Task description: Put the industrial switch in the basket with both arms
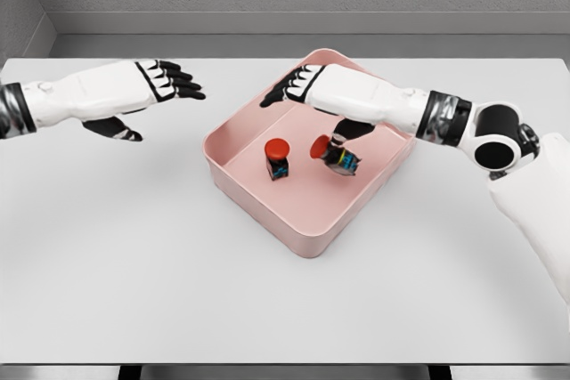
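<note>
On the white table [178, 255] in front of me sits the pink basket [267, 202], and inside it two red-capped industrial switches: one switch [278, 158] stands upright on the basket floor toward my left, the other switch [337, 156] lies tipped over just beside it, right under my right hand [343, 95]. That right hand reaches over the basket with its fingers stretched out flat and its thumb down near the tilted switch, though I cannot tell whether it touches it. Farther off, my left hand [134, 95] hovers above the table beside the basket, fingers spread, holding nothing.
</note>
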Motion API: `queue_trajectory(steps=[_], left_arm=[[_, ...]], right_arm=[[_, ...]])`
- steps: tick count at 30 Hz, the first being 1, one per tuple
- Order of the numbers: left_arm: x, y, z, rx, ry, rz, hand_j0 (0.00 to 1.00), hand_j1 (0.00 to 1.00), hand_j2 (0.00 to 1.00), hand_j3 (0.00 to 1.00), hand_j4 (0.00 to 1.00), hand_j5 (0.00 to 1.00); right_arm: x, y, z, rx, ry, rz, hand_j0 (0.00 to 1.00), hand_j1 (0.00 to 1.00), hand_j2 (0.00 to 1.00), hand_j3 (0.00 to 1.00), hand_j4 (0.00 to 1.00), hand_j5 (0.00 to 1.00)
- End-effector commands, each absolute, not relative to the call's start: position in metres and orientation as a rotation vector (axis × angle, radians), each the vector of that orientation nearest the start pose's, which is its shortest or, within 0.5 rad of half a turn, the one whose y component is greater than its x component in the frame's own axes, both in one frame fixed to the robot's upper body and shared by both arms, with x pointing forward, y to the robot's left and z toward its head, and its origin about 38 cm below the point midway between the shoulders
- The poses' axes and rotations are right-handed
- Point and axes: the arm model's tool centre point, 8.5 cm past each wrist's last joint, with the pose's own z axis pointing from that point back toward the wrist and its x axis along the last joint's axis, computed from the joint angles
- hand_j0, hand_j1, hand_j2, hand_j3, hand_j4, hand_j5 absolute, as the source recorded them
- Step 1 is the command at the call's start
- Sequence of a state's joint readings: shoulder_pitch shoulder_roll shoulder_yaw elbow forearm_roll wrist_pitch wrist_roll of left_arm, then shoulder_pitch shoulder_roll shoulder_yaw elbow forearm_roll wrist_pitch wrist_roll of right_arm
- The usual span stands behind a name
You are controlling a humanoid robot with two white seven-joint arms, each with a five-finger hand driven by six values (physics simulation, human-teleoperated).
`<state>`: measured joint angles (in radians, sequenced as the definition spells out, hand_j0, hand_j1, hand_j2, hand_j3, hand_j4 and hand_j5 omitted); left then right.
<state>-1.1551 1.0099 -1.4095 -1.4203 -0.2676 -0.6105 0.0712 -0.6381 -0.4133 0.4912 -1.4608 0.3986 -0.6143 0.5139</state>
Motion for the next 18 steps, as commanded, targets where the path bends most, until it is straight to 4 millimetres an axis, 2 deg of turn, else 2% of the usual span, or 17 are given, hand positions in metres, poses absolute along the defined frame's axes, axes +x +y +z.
queue_trajectory(steps=[1, 3, 6, 9, 18], left_arm=[[0.438, 0.308, 0.248, -0.597, 2.204, 2.776, 1.00, 1.00, 1.00, 1.00, 1.00, 1.00], [0.438, 0.309, 0.248, -0.599, 2.204, 2.777, 1.00, 1.00, 1.00, 1.00, 1.00, 1.00], [0.438, 0.307, 0.248, -0.595, 2.204, 2.775, 1.00, 1.00, 1.00, 1.00, 1.00, 1.00], [0.438, 0.306, 0.247, -0.589, 2.205, 2.775, 1.00, 1.00, 1.00, 1.00, 1.00, 1.00], [0.438, 0.307, 0.246, -0.590, 2.205, 2.777, 1.00, 1.00, 1.00, 1.00, 1.00, 1.00]], right_arm=[[0.444, -0.150, 0.236, 0.210, 2.576, -2.469, 0.92, 0.92, 0.92, 0.92, 0.92, 0.92], [0.449, -0.149, 0.239, 0.218, 2.579, -2.470, 1.00, 1.00, 1.00, 1.00, 1.00, 1.00], [0.453, -0.153, 0.234, 0.197, 2.613, -2.479, 1.00, 1.00, 1.00, 1.00, 1.00, 1.00], [0.475, -0.158, 0.223, 0.193, 2.668, -2.534, 1.00, 1.00, 1.00, 1.00, 1.00, 1.00], [0.476, -0.165, 0.223, 0.214, 2.663, -2.549, 1.00, 1.00, 1.00, 1.00, 1.00, 1.00]])
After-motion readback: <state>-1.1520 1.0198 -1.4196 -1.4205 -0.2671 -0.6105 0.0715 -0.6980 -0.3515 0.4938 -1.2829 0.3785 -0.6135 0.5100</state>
